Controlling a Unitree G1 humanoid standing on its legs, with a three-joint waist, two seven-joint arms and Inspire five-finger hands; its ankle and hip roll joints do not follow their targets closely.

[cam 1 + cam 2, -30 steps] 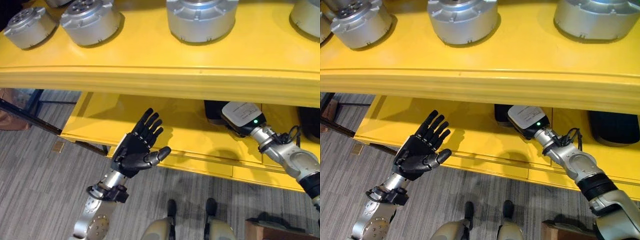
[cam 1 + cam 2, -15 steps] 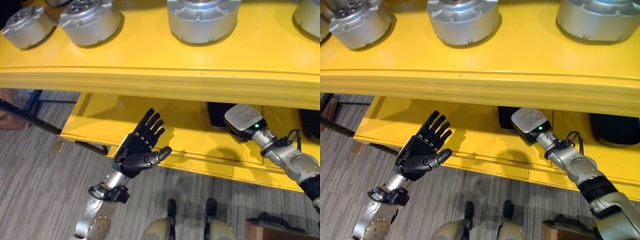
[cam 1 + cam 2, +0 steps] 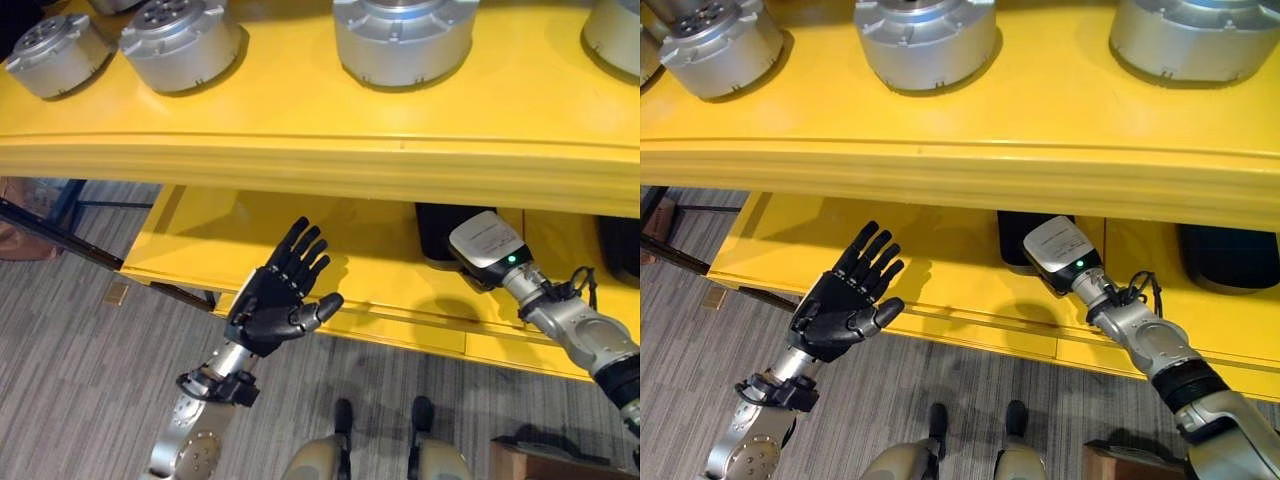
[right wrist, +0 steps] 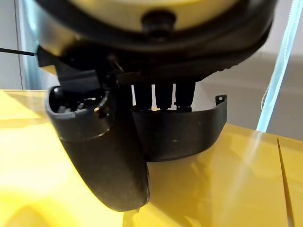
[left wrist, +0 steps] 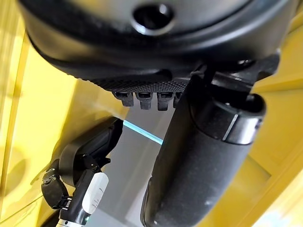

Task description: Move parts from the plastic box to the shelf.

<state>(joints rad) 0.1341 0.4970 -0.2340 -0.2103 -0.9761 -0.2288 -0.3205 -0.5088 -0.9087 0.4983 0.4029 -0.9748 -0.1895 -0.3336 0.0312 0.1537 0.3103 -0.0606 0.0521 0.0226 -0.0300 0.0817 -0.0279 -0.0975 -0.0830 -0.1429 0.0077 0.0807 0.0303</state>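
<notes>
A black round part [image 3: 440,228] stands on the yellow lower shelf [image 3: 380,275], tucked under the upper shelf board [image 3: 300,115]. My right arm reaches in to it from the right. In the right wrist view my right hand [image 4: 104,156] has straight fingers above the black part [image 4: 184,132] and its thumb beside it, and it is closed. My left hand [image 3: 275,300] floats open, holding nothing, in front of the lower shelf's front edge. Its thumb [image 5: 199,165] shows large in the left wrist view.
Five silver round parts [image 3: 403,35] [image 3: 180,42] [image 3: 55,52] sit on the upper shelf. A second black part [image 3: 1230,255] rests at the lower shelf's far right. A dark metal frame [image 3: 60,235] crosses the grey floor at left, and a brown box corner [image 3: 540,460] lies at the lower right.
My right arm has drawn back a little towards me and to the right, so more of the black part shows. The left hand has kept still.
</notes>
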